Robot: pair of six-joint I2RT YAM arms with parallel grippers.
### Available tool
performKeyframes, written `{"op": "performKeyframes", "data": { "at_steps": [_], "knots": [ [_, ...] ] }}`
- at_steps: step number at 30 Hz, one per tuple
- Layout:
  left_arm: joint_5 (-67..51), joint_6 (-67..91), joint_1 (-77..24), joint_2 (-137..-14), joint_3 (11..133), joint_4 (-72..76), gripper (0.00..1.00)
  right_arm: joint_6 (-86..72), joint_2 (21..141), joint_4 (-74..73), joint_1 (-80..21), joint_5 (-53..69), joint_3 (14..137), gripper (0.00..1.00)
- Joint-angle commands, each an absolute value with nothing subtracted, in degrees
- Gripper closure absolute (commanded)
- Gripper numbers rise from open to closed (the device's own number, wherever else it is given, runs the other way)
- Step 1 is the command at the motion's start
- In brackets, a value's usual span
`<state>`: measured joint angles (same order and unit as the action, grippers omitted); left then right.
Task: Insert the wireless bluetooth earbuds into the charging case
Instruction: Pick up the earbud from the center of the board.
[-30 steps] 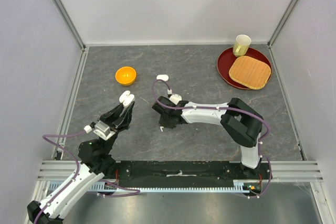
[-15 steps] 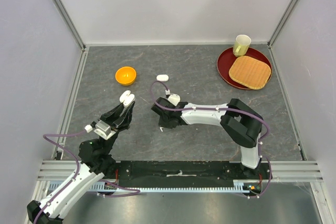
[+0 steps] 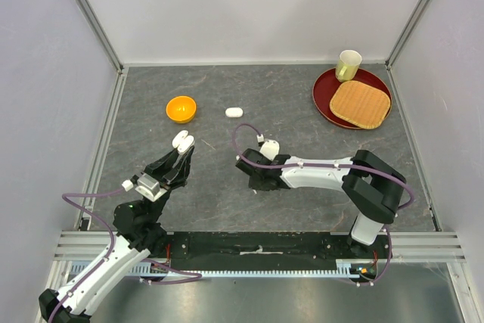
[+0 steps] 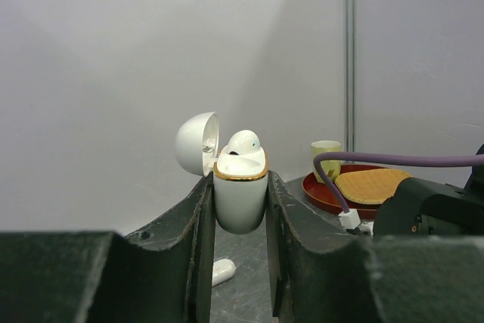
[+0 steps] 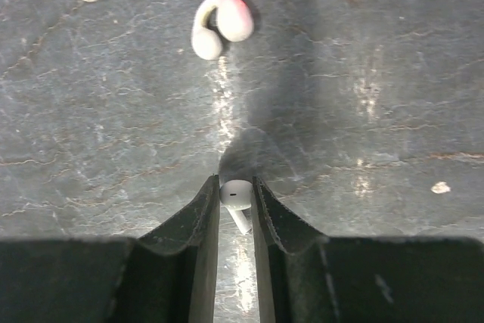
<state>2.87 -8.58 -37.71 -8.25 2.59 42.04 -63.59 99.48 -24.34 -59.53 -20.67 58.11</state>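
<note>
right wrist: right pincer [image 5: 235,185] pinches earbud [image 5: 236,195]; left pincer [image 4: 239,181] grips case [image 4: 240,206].

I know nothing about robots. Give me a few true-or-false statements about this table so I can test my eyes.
1. The left jaws grip an open white case with an earbud seated in it. True.
2. The right jaws hold nothing. False: a second earbud is pinched between them.
3. The cup stands inside the orange bowl. False: it stands at the far rim of the red tray, and the bowl is empty.
4. A woven mat lies on the red tray. True.
</note>
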Motion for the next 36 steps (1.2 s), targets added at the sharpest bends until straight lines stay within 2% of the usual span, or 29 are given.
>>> {"op": "performKeyframes", "data": {
  "at_steps": [1, 11, 36],
  "knots": [
    [3.4, -10.1, -37.5, -8.9, -0.2, 43.0, 0.98, -63.3, 97.8, -26.5, -58.7, -22.0, 55.5, 0.71],
    [3.4, -10.1, -37.4, -8.6, -0.2, 42.6, 0.98, -59.9, 100.4, -28.1, -58.6, -20.6, 57.7, 0.60],
    [3.8, -10.1, -37.5, -8.4, -0.2, 41.8, 0.98, -59.9, 101.3, -29.6, -58.6, -19.2, 58.1, 0.60]
  ]
}}
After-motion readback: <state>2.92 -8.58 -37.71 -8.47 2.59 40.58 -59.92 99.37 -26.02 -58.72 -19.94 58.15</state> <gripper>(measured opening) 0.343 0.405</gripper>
